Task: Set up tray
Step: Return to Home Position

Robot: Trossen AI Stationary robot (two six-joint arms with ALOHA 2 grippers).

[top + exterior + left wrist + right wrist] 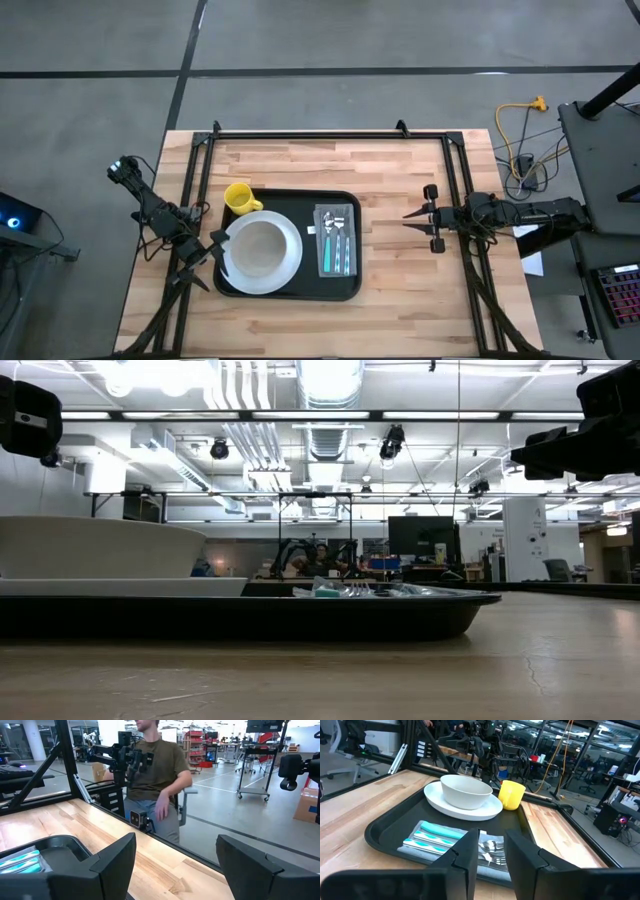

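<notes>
Most cutlery (345, 590) hidden behind tray (250, 615).

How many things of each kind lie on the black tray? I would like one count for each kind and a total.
Plate: 1
Bowl: 1
Yellow mug: 1
Grey napkin: 1
Cutlery pieces: 3
Total on the tray: 7

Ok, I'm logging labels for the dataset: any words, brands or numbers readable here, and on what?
None can be read.
The tray, white plate, yellow mug and cutlery show no print.
A pale tag on the table's frame, and anything in the room behind, are too blurred to read.
</notes>
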